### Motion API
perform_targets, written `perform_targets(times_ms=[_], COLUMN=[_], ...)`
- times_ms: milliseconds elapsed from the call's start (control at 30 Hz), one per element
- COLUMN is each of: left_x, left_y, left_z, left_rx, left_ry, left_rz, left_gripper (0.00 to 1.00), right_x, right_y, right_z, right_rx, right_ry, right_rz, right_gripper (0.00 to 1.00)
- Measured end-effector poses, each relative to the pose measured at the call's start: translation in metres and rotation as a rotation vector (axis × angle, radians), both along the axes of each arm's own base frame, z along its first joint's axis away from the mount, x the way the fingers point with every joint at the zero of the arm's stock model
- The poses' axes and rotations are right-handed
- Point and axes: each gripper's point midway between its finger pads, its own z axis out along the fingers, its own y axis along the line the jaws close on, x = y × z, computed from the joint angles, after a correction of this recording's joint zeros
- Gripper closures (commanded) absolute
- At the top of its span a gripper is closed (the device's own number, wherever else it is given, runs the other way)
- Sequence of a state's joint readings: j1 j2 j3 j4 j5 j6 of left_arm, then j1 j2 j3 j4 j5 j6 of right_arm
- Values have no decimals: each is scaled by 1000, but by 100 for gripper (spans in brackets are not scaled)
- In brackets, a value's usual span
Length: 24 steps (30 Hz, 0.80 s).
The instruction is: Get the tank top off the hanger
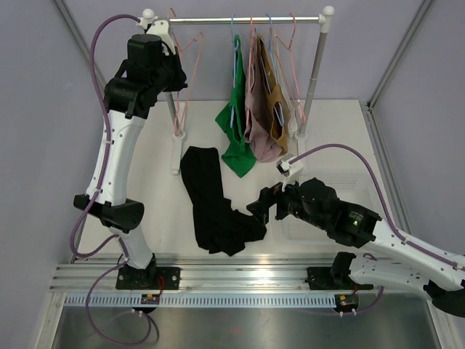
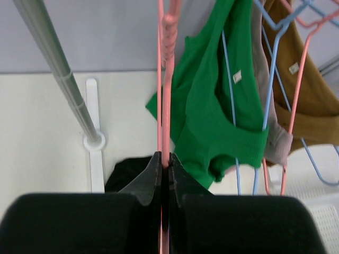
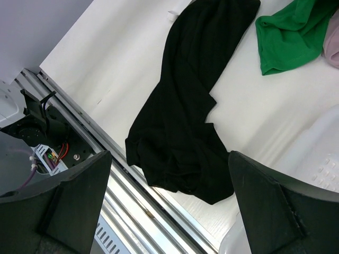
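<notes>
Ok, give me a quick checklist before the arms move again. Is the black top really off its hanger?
1. Black tank top off the pink hanger, lying on the table: ok.
2. Left hand shut on the pink hanger: ok.
3. Right hand open, holding nothing: ok.
4. No cloth caught on the right hand: ok.
5. Green top hanging on the rail: ok.

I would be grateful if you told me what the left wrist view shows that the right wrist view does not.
Only the left wrist view: the left tool shut on the pink hanger, the rack pole, and a hanging brown top. Only the right wrist view: the open right tool and the rail at the table's near edge. Both: the green tank top, the black garment lying flat, and the white table.
</notes>
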<state>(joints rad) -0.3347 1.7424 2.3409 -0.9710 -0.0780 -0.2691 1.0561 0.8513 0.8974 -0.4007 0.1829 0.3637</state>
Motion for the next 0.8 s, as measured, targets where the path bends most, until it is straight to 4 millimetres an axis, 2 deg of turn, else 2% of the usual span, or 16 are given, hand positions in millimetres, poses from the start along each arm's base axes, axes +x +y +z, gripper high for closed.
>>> perform_targets(times_ms=[100,333,433,600,733,800], left_x=[19,51,69,83,86,86], left_y=[-4,-7,-9,-5,-1,0], left_z=[0,-25,-28,-37,-37,-40], left_rx=[17,83,102,117,115,114], left_ry=[-11,-2,-28,-33,-31,-24], left_rz=[5,6,13,23,28,28], left_gripper=[100,100,100,100,100,94], right_x=[-1,-4,-5,-9,-11,-10], right_y=[-1,-1,1,6,9,10], right_z=[-4,-17,-26,-46,-50,-49], right_rx=[-7,-26,-30,-54,-53,-44], right_ry=[4,24,38,79,91,88], right_rz=[0,14,21,41,56,56], right_gripper=[0,1,0,0,1,1])
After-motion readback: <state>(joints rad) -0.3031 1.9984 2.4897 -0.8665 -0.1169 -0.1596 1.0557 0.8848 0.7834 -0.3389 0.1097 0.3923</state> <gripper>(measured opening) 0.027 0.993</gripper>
